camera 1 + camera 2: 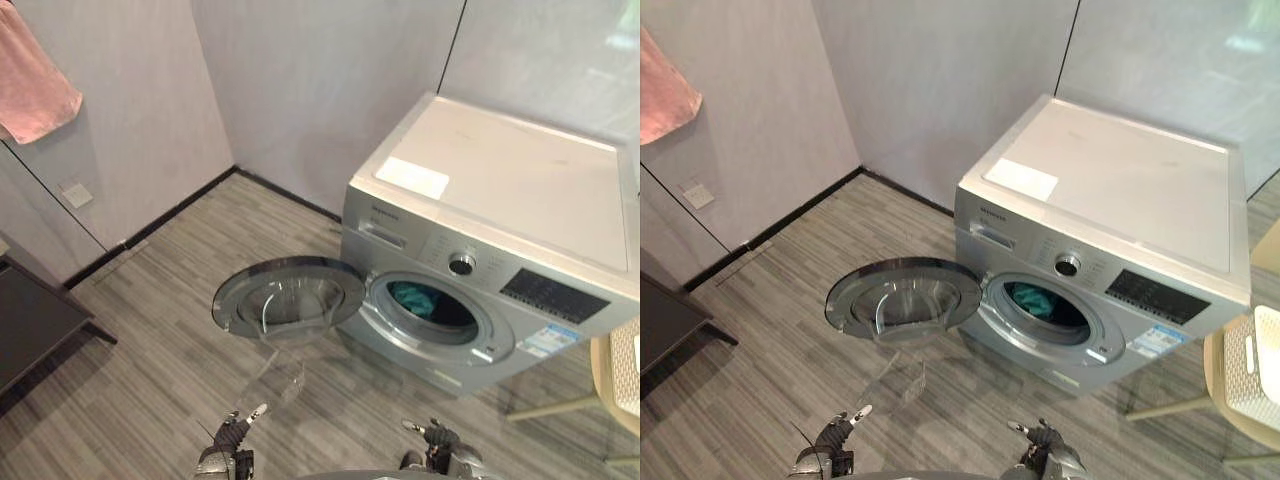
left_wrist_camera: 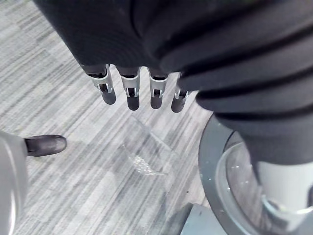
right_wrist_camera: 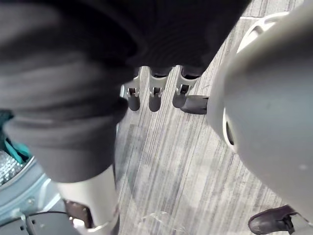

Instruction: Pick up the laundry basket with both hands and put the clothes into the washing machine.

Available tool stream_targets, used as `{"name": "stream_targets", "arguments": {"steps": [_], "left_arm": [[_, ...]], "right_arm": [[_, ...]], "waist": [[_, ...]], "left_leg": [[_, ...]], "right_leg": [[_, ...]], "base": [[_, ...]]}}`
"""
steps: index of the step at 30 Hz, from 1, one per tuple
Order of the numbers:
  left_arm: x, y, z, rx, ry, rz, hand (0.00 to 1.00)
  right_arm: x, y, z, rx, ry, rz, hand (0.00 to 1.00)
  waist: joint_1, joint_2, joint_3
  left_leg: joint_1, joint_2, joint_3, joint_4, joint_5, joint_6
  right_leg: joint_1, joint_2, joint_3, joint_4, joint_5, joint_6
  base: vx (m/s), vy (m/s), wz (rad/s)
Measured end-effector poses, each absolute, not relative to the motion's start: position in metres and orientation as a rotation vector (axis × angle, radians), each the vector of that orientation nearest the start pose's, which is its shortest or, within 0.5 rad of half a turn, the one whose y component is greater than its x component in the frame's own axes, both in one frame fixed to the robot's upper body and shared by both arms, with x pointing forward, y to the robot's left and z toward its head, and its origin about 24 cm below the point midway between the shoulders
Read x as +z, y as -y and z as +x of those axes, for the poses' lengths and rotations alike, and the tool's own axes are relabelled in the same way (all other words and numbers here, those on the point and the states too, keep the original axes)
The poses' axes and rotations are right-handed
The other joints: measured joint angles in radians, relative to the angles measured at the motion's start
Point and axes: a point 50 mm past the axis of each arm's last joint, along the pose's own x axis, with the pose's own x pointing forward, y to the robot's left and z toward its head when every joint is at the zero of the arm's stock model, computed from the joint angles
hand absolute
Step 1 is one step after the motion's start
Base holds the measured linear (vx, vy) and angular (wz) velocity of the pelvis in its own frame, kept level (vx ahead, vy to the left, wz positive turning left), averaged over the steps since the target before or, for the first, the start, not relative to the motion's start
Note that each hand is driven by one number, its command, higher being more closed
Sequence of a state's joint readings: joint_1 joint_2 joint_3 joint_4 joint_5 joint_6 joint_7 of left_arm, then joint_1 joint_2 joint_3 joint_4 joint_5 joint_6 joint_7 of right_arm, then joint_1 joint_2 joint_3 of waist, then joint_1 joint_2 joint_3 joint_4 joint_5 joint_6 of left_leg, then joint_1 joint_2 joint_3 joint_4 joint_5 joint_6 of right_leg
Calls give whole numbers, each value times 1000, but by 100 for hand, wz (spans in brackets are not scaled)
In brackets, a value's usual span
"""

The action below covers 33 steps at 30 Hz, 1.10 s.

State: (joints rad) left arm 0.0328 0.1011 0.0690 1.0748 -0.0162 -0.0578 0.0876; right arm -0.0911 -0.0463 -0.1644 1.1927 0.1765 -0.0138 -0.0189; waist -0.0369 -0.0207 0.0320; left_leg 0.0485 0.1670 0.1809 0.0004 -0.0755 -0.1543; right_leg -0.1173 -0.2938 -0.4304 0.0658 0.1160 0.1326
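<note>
Teal clothing [image 1: 415, 297] inside drum of silver front-loading washing machine [image 1: 520, 190], round glass door [image 1: 288, 297] swung wide for loading. White perforated laundry basket [image 1: 1252, 368] near machine's right corner. Left hand [image 2: 131, 90] and right hand [image 3: 155, 95] low, fingers straight, empty.

The door [image 1: 288, 297] of the washing machine [image 1: 500, 200] is hanging wide open at centre frame, jutting left over the floor [image 1: 160, 340] and blocking any reach from the lower left. The drum opening [image 1: 435, 308] is facing the lower left with nothing standing before it, teal clothes [image 1: 412, 297] lying inside. Floor with a clear plastic object on it is stretching between it and the left hand [image 1: 232, 437] and right hand [image 1: 440, 440] at the bottom edge. A dark table [image 1: 30, 320] is crowding the left edge, a cream chair [image 1: 600, 375] the right.
</note>
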Motion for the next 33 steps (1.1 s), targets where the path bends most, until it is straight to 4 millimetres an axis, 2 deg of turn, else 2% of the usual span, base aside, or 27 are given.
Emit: {"name": "stream_targets", "arguments": {"steps": [3,5,7,9,11,14,17,19,20,23,25,26,27,28,29,30,31,32,33], "left_arm": [[-159,-204,102,200,-1074,114,0],[-159,-208,100,198,-1079,135,0],[-157,-214,103,192,-1070,168,0],[-156,-216,104,199,-1068,172,0],[-156,-218,104,195,-1068,183,0],[-156,-219,104,197,-1068,186,0],[-155,-218,108,219,-1054,149,0],[-155,-212,113,236,-1036,98,0],[-154,-211,115,237,-1028,91,0],[-153,-199,123,223,-995,54,0],[-149,-191,130,218,-956,21,0],[-146,-189,136,223,-921,-3,0],[-140,-186,143,233,-873,-37,0],[-130,-182,154,240,-794,-74,0],[-117,-182,165,252,-706,-109,0],[-109,-182,172,254,-658,-122,0],[-89,-178,188,256,-540,-163,0],[-79,-176,195,255,-482,-184,0],[-59,-174,204,260,-376,-229,0]], "right_arm": [[-159,179,132,-244,-1075,185,0],[-158,178,131,-243,-1066,189,0],[-161,179,120,-257,-1080,197,0],[-165,181,105,-283,-1108,220,0],[-166,182,98,-309,-1116,253,0],[-168,184,87,-336,-1132,268,0],[-170,184,79,-364,-1154,288,0],[-171,187,77,-394,-1158,304,0],[-171,187,79,-393,-1153,304,0],[-169,191,83,-394,-1134,294,0],[-169,193,84,-388,-1133,284,0],[-168,193,85,-378,-1132,274,0],[-168,194,87,-379,-1121,271,0],[-165,197,92,-379,-1091,261,0],[-164,197,96,-362,-1072,245,0],[-163,197,97,-352,-1065,236,0],[-161,200,100,-340,-1047,207,0],[-159,204,101,-339,-1039,192,0],[-158,207,101,-338,-1030,169,0]], "waist": [[2,-16,10],[-2,-32,29],[-5,-57,47],[-6,-72,44],[-7,-84,36],[-4,-85,15],[-6,-96,2],[-5,-74,-10],[-4,-73,-13],[-5,-24,-19],[-2,-10,-22],[-2,-7,-19],[-2,-1,-3],[0,8,26],[4,10,48],[6,10,56],[21,12,66],[25,29,74],[31,32,77]], "left_leg": [[11,-2,1,-43,30,0],[-1,11,0,-21,16,-2],[-3,31,-21,-5,16,-3],[-11,37,-42,1,16,-3],[-19,40,-49,-1,16,-3],[-21,38,-52,-25,18,-3],[-17,12,-50,-29,32,0],[-14,10,-43,-30,31,0],[-12,10,-43,-30,31,0],[2,9,-31,-30,29,3],[16,8,-16,-20,22,13],[10,12,-7,15,0,18],[-13,22,-6,93,-43,16],[-46,43,-17,225,-102,7],[-107,58,-27,390,-128,1],[-143,64,-35,475,-129,0],[-221,82,-62,642,-122,1],[-252,85,-87,697,-115,-1],[-294,82,-109,760,-101,-4]], "right_leg": [[-11,9,15,4,-10,-16],[-32,35,88,49,-74,-11],[-47,92,204,100,-159,-11],[-47,115,245,111,-181,1],[-45,135,284,91,-181,1],[-10,159,320,-10,-162,6],[11,169,436,-62,-82,-16],[17,169,442,-69,-68,-15],[20,169,441,-70,-68,-15],[30,169,442,-70,-68,-16],[44,169,452,-68,-74,-26],[46,172,458,-55,-89,-40],[46,175,460,-22,-121,-55],[43,182,464,42,-169,-50],[28,180,470,110,-207,-35],[20,180,470,138,-223,-36],[0,184,470,197,-254,-27],[-11,187,476,221,-269,-23],[-31,180,490,247,-286,-16]], "base": [[-222,-64,-7],[-154,-72,2],[-124,-92,16],[-47,-53,22],[17,-24,10],[92,33,-2],[171,67,8],[153,36,-1],[167,23,-1],[92,7,-5],[48,17,-11],[18,26,-4],[0,0,0],[-84,4,6],[-74,-8,4],[-159,-29,4],[-142,-15,3],[-167,9,-5],[-99,115,-13]]}}
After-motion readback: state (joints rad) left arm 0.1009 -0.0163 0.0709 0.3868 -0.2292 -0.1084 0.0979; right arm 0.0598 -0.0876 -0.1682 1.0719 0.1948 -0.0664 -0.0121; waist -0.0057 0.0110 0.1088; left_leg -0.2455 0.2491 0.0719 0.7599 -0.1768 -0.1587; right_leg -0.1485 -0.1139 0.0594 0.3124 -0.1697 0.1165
